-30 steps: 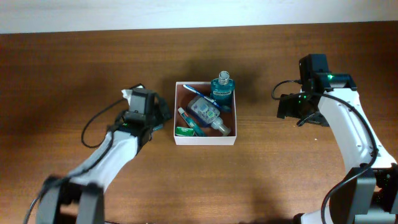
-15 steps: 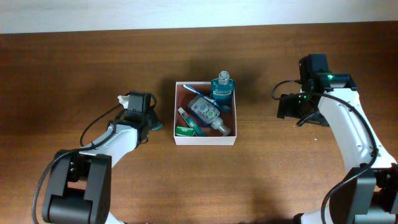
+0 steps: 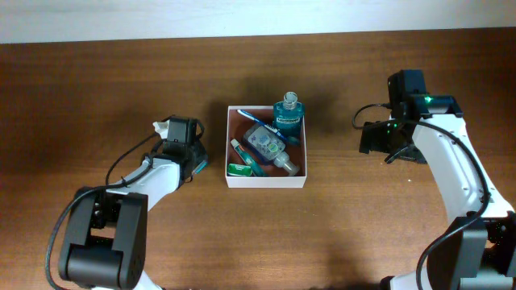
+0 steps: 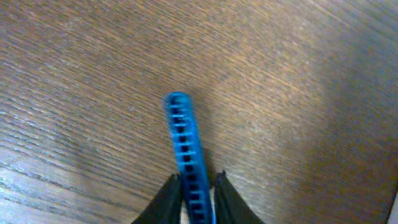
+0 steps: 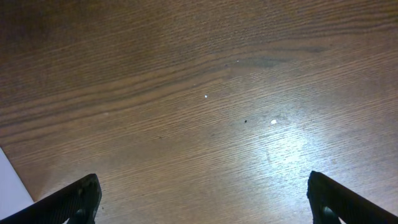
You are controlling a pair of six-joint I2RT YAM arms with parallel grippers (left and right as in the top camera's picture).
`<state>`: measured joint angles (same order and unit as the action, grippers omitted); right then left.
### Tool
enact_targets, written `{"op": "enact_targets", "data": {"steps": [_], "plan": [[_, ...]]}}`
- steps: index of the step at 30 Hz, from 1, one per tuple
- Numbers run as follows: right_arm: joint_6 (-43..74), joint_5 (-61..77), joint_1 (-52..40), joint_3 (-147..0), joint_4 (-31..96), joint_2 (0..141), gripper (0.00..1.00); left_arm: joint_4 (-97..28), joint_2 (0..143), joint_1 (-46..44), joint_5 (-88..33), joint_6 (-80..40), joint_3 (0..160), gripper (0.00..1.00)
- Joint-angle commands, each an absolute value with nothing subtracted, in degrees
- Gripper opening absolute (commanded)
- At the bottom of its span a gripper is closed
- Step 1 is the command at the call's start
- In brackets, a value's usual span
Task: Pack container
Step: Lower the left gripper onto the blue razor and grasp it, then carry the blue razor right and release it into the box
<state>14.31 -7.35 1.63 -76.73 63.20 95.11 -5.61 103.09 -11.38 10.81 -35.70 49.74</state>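
The container [image 3: 266, 181] is a shallow square box with white walls and a reddish-brown inside, at the table's middle. In it lie a teal bottle [image 3: 288, 112], a clear bluish bottle [image 3: 267, 145] and a green tube [image 3: 239, 168]. My left gripper [image 3: 196, 163] sits just left of the box, low over the wood. In the left wrist view its fingers [image 4: 168, 196] are shut on a narrow blue slotted strip [image 4: 183, 134], which points away over the tabletop. My right gripper [image 5: 202, 196] stands open over bare wood to the right of the box, holding nothing.
The brown wooden table [image 3: 97, 89] runs to a pale wall strip [image 3: 242, 16] at the back. A white corner [image 5: 13, 180] shows at the left edge of the right wrist view.
My left gripper has shut on the blue strip and moved down to the table, slightly left and to the front. The right arm has not moved.
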Motion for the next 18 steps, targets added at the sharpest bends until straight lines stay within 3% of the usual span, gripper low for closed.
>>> {"op": "enact_targets", "data": {"steps": [1, 10, 18], "plan": [[14.0, -7.0, 2.0, -77.2, 63.2, 95.3, 0.99, -6.3, 105.6, -11.2, 9.9, -36.0, 49.1, 0.17], [14.0, -7.1, 2.0, -77.2, 63.2, 95.3, 0.99, -6.3, 103.2, -11.2, 9.9, -35.9, 50.4, 0.09], [14.0, -7.0, 2.0, -77.2, 63.2, 95.3, 0.99, -6.9, 86.7, -11.5, 2.3, -35.9, 52.3, 0.08]]}}
